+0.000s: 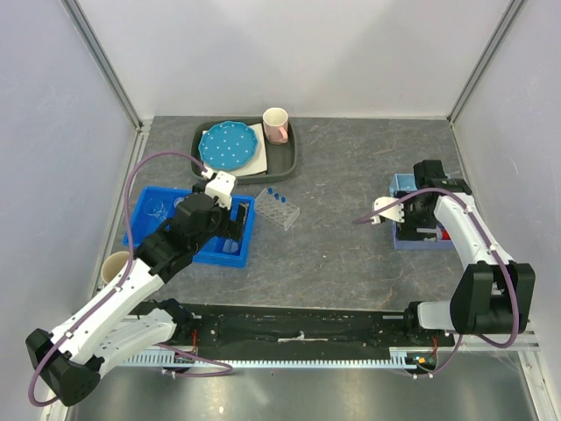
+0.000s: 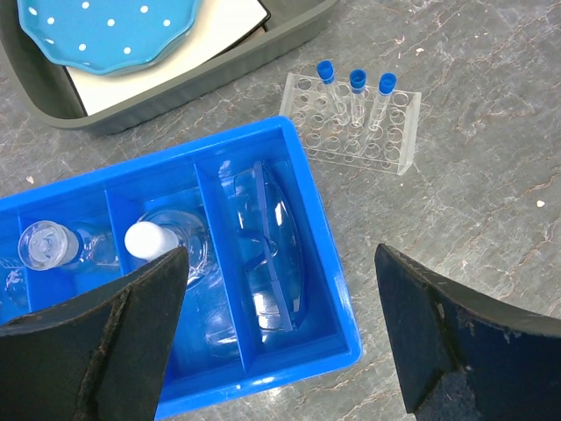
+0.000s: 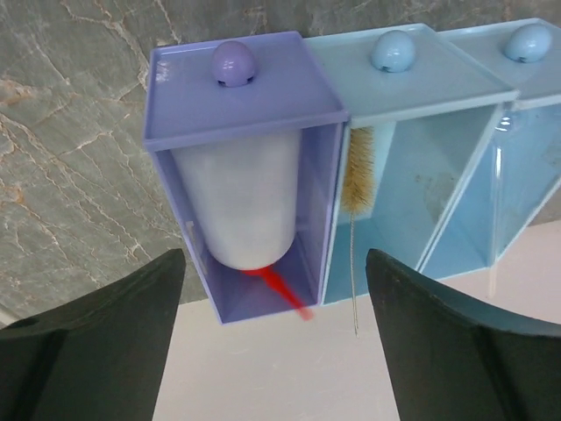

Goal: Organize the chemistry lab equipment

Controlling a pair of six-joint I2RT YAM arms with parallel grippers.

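My left gripper (image 1: 231, 224) (image 2: 280, 294) is open and empty above the right end of a blue divided bin (image 1: 145, 190) (image 2: 344, 320). The bin holds clear goggles (image 2: 267, 246) in its right compartment and clear glass flasks (image 2: 162, 241) in the compartments beside it. A clear tube rack (image 1: 277, 208) (image 2: 351, 123) with three blue-capped tubes stands on the table right of the bin. My right gripper (image 1: 412, 216) (image 3: 276, 285) is open and empty over a purple compartment (image 3: 237, 88) that holds the white red-nozzled squeeze bottle (image 3: 237, 197). A thin bristled stick (image 3: 355, 189) stands in the light blue compartment beside it.
A grey tray (image 1: 289, 158) at the back holds a blue dotted plate (image 1: 230, 146) and a pink-and-white mug (image 1: 276, 124). A beige cup (image 1: 114, 266) stands left of the bin. The purple and light blue organizer (image 1: 419, 239) sits at the right. Walls close three sides.
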